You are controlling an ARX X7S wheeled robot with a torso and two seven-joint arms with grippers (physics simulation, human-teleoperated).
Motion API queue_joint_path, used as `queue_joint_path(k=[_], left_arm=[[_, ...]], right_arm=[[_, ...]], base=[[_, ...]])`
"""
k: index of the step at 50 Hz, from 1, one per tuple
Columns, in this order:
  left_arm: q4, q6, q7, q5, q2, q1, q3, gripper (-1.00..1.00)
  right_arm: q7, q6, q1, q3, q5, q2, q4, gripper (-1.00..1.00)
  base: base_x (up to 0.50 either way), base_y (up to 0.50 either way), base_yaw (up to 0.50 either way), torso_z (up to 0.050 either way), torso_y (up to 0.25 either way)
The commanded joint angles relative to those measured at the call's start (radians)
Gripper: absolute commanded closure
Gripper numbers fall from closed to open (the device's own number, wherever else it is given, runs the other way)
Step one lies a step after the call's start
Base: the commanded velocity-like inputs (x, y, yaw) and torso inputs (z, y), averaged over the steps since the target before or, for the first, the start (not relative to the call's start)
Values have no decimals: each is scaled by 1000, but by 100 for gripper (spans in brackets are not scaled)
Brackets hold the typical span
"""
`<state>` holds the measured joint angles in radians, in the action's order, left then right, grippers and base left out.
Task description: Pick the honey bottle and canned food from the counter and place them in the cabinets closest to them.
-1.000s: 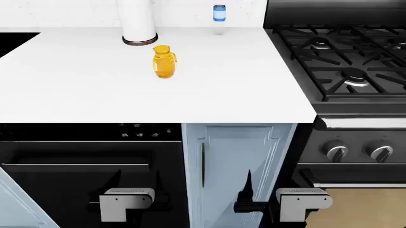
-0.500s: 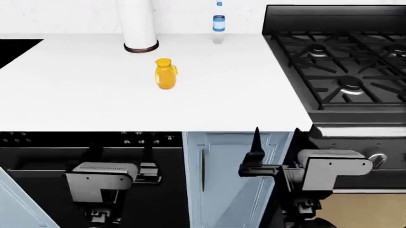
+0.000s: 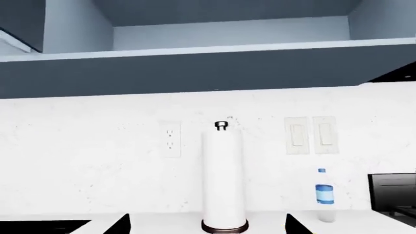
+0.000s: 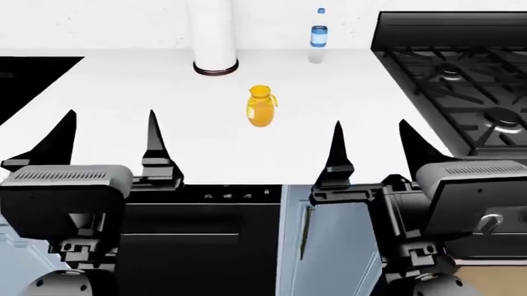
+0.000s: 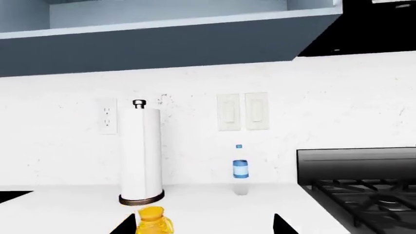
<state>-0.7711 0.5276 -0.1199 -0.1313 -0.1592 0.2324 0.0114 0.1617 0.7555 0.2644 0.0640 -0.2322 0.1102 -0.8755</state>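
From the left wrist, only a paper towel roll and a clear bottle show by the wall. From the head, the honey bottle stands mid-desk, apart from both released tools, left tool and right tool. From the right wrist, it looks light, rigid, slick; grip the rounded body.
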Motion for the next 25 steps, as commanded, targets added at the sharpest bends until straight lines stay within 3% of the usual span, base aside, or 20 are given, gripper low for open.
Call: queue_joint_path(k=[1, 25], left_arm=[[-59, 55, -23, -25, -7, 38, 21, -100], [-54, 26, -37, 2, -39, 21, -35, -100]], right_arm=[[21, 20, 8, 47, 5, 24, -50, -100], [43, -1, 8, 96, 22, 64, -52, -100]], base=[[312, 457, 0, 0, 0], [473, 256, 0, 0, 0]])
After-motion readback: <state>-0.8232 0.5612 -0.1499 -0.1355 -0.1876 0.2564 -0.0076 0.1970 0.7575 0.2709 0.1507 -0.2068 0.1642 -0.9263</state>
